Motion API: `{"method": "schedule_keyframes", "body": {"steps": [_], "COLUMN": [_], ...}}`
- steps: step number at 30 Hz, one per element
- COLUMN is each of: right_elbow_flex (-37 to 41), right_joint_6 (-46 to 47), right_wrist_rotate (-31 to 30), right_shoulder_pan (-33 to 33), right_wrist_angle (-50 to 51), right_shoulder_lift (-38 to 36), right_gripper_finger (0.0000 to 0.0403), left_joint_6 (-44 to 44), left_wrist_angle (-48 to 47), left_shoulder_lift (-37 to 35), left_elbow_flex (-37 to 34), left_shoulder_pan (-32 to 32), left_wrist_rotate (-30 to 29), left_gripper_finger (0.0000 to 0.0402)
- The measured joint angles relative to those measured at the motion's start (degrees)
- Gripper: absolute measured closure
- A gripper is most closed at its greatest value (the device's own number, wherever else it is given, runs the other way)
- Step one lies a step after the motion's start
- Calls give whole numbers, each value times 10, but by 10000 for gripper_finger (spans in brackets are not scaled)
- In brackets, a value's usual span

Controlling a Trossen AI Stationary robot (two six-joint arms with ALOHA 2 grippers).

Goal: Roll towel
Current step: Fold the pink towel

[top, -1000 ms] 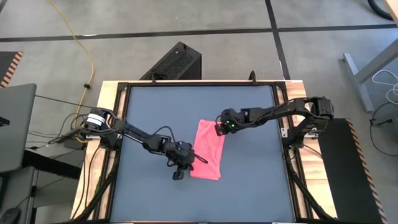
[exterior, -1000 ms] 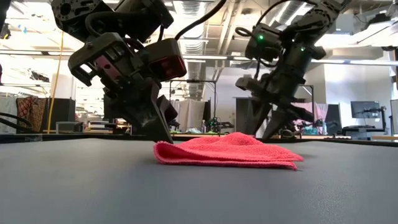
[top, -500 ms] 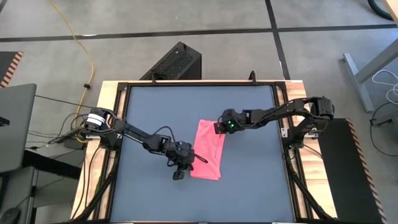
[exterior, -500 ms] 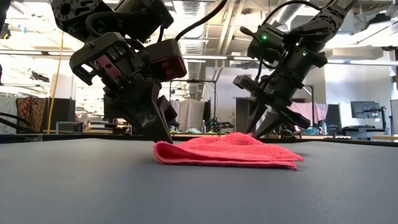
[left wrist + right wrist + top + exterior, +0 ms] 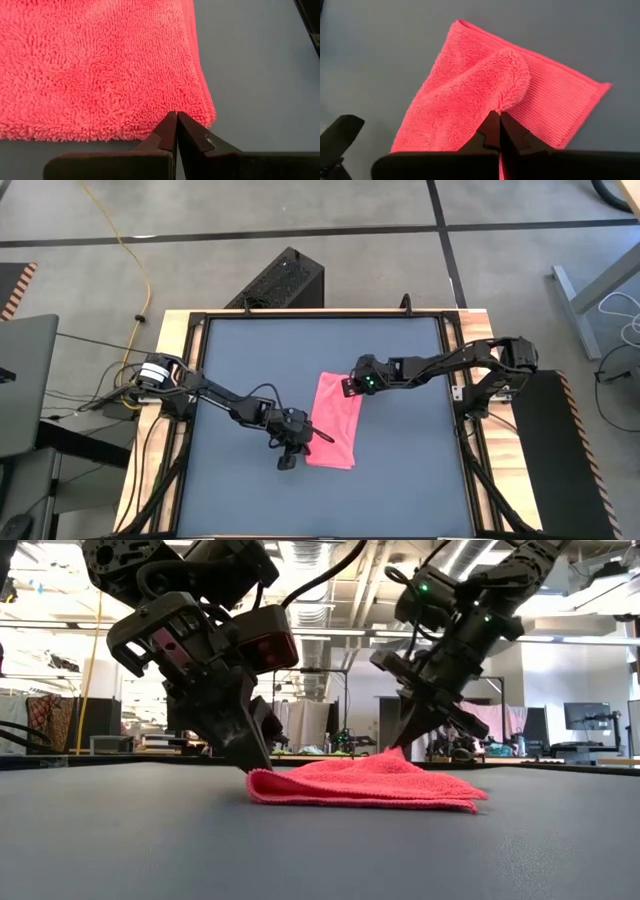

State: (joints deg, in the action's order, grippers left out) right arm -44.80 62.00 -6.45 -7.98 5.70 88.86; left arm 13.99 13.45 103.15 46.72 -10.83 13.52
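Towel (image 5: 335,421) pinched by both tools.

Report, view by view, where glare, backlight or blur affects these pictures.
Low view: bright ceiling lights backlight both arms into dark shapes; the towel stays sharp. High view: even light. Left wrist view: the towel's fibres show crisply. Right wrist view: the foreground tool looks soft.

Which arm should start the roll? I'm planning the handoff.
Probably the right: its pincer is shut on a lifted fold of the towel, while the left pincer only pins the opposite edge.
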Motion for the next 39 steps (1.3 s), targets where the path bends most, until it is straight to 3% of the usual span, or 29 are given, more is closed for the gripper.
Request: {"method": "schedule_keyframes", "body": {"steps": [11,16,29,34,39], "right_elbow_flex": [-35,-36,-36,-36,-36], "right_joint_6": [-10,-13,-55,-55,-43], "right_wrist_rotate": [-43,-46,-39,-25,-15], "right_shoulder_pan": [8,7,-9,-1,62], "right_wrist_angle": [146,149,211,213,142], "right_shoulder_lift": [0,4,5,5,4], "right_gripper_finger": [387,384,281,266,267], "left_joint_6": [-2,-2,2,-33,-60], "left_wrist_angle": [-17,-17,-12,2,-5], "left_shoulder_lift": [0,0,1,-21,-36], "left_elbow_flex": [0,0,0,0,0], "left_shoulder_pan": [0,0,0,0,0], "left_wrist_rotate": [2,2,8,-3,-18], "left_gripper_finger": [401,401,401,401,401]}}
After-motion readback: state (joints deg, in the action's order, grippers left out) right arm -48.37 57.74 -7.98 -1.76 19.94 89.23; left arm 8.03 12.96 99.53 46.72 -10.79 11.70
